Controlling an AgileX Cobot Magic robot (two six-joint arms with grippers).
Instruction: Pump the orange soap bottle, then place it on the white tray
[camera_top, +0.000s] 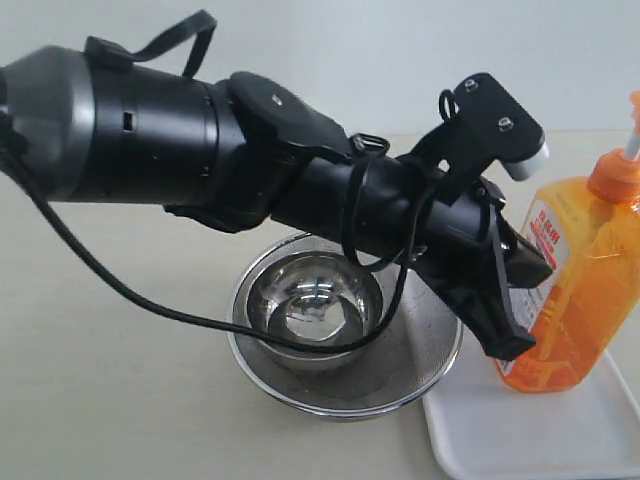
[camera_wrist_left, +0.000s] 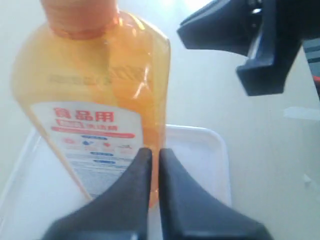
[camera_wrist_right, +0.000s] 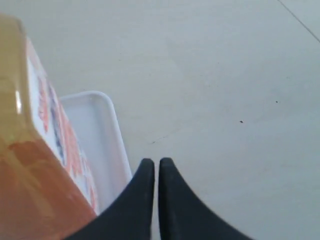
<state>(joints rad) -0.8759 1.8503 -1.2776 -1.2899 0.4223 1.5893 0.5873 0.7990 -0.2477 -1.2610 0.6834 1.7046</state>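
The orange soap bottle (camera_top: 588, 285) was pictured on the white tray (camera_top: 520, 440) (lower right); left claw (camera_wrist_left: 151, 152) and right claw (camera_wrist_right: 155, 162) were seen pressed together.

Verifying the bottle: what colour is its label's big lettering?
Red, on a white label of the orange soap bottle; clearest in left wrist view.

The orange soap bottle (camera_top: 590, 300) stood on its base on the far part of the white tray (camera_top: 520, 435), at the right of the scene; its translucent orange body carried a white label with red lettering; a white stem rose from its orange collar; the tray lay flat, near and right, with rounded corners and a low rim.
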